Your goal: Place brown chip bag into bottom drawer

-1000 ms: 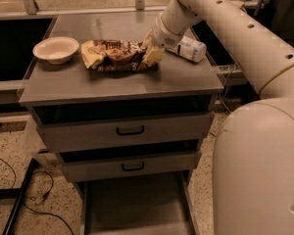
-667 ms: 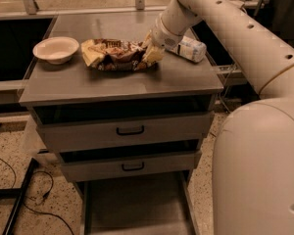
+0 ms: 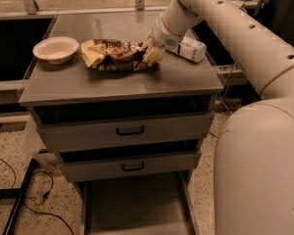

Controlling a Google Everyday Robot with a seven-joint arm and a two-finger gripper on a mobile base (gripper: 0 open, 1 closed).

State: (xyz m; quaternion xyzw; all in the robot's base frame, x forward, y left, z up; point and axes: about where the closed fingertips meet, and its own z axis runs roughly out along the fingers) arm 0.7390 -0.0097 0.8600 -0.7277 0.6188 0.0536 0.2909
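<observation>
Probably a lab or workshop: grey metal drawer cabinet (image 3: 88,136), speckled floor (image 3: 10,148), loose cables (image 3: 39,199). The gripper (image 3: 152,54) is low over the tabletop (image 3: 112,82).

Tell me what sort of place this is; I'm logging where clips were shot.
Likely a robot lab or mock kitchen: metal drawer cabinet, speckled floor with loose cables, gripper at the chip bag on top.

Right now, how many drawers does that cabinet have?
3: top drawer with a black handle, middle drawer below it, bottom drawer pulled out lowest. The gripper is at the brown chip bag's right end.
</observation>
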